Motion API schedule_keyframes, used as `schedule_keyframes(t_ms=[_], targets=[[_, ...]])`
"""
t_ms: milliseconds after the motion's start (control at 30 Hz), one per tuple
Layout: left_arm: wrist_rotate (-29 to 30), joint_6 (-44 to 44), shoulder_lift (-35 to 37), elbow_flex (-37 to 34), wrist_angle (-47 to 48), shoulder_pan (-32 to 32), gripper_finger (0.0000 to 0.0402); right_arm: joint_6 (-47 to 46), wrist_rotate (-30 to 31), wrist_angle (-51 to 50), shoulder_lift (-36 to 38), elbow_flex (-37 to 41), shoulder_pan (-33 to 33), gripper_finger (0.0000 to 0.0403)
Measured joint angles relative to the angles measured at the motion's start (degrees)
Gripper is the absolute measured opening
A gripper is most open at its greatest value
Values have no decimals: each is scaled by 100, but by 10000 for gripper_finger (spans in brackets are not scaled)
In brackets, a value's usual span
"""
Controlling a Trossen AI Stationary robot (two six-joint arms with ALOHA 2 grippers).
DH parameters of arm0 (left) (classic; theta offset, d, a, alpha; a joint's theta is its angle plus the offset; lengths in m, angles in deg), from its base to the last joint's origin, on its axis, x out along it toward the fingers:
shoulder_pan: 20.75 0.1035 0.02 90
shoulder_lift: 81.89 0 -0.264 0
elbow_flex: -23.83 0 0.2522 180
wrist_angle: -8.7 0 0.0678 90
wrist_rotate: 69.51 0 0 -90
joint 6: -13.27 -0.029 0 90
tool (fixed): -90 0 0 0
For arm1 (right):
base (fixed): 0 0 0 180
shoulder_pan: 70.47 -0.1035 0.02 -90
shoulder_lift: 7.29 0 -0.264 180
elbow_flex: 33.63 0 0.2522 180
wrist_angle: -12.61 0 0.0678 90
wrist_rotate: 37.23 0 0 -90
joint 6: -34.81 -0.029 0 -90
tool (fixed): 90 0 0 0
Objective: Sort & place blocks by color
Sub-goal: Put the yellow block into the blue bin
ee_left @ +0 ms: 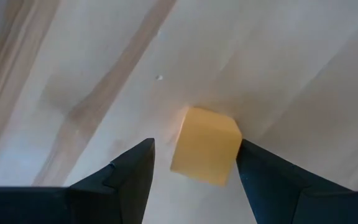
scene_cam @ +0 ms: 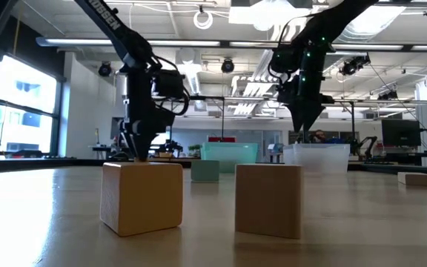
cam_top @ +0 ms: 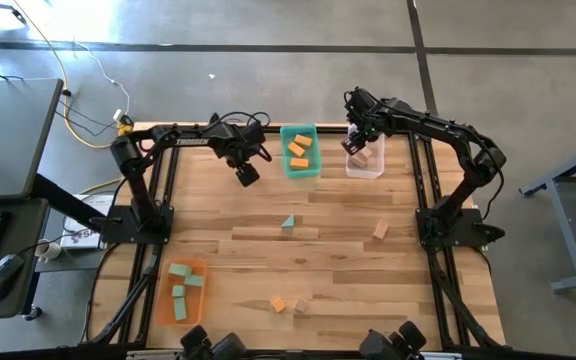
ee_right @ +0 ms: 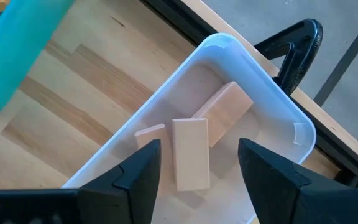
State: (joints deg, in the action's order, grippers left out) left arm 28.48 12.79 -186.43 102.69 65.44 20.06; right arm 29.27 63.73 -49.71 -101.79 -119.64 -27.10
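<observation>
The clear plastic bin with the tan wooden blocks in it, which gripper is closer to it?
Right. The right gripper hovers open directly over the clear plastic bin; the left gripper is beyond the teal bin.

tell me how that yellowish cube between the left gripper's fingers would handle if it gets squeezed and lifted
The cube looks like solid painted wood, so probably stiff and light. Its flat faces suit the left gripper, whose open fingers straddle it. It sits skewed, so it may twist as they close.
</observation>
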Motion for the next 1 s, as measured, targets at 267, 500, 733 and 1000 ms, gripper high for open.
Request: schedule_keyframes(t_ms=[267, 500, 733, 1000], targets=[[0, -74, -174, -2, -142, 0, 187, 127, 0, 9, 0, 0, -3, 201], [-17, -410, -158, 0, -206, -35, 102, 173, -4, 9, 0, 0, -11, 201], [-185, -470, -114, -1, -230, -170, 102, 313, -13, -31, 73, 0, -235, 201], [-278, -433, 269, 256, -252, -401, 102, 278, 102, -149, 524, 0, -498, 201]])
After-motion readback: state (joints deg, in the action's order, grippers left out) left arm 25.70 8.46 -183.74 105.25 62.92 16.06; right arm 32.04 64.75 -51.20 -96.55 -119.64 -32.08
